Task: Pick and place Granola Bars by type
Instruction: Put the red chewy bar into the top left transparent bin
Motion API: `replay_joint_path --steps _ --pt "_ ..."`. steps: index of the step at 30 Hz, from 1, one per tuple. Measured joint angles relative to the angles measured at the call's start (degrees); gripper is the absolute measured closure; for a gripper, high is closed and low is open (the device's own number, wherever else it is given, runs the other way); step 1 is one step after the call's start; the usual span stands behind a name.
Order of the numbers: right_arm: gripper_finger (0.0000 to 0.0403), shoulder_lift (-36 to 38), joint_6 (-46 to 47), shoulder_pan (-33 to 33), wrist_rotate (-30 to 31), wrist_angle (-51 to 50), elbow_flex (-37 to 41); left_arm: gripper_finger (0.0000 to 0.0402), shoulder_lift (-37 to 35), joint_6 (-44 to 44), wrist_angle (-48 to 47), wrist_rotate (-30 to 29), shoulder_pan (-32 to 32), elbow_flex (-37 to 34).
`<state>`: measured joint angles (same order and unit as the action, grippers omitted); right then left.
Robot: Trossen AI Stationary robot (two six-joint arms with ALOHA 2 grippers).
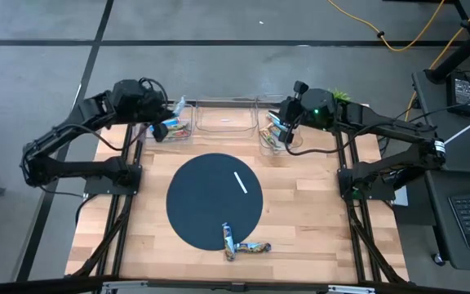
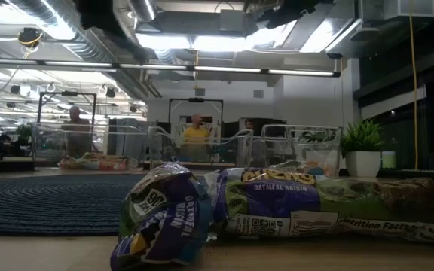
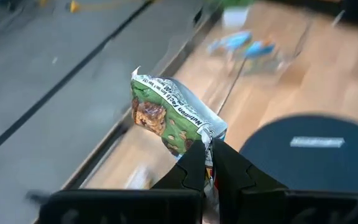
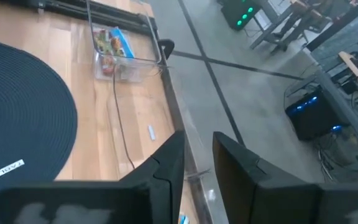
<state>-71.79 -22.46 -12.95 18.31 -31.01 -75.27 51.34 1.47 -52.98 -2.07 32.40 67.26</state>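
My left gripper is shut on a green-and-white granola bar, raised above the table's far left corner beside the left clear bin, which holds several bars. My right gripper hovers open above the right clear bin, which also holds bars; nothing is between its fingers. Two more bars lie flat at the near edge: a blue one half on the dark round mat and a green one on the wood. Both fill the low view, the blue and the green. My left gripper pinches one end of the bar's wrapper between its two fingers. The fingers slant downward. The rest of the bar sticks out beyond the fingertips, tilted and lifted clear of table and bins.
A middle clear bin stands between the other two along the far edge. A thin white strip lies on the mat. Black frame rails run along the table's left and right sides. People show in the room behind the table.
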Motion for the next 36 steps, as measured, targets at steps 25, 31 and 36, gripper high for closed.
replay_joint_path --steps 25,31,36 --pt "0.0315 0.1 -0.4 0.0 0.0 -1.5 0.0 0.0396 -0.8 4.3 -5.1 -2.9 16.3 -10.1" --pt "0.0315 0.1 -0.1 0.0 0.0 -1.7 0.0 0.0395 -0.8 4.3 -4.0 -2.9 19.7 -16.8" --pt "0.0315 0.1 2.7 0.0 -0.1 -2.8 0.0 0.0396 -0.7 4.0 -3.8 -2.8 21.6 -21.3"
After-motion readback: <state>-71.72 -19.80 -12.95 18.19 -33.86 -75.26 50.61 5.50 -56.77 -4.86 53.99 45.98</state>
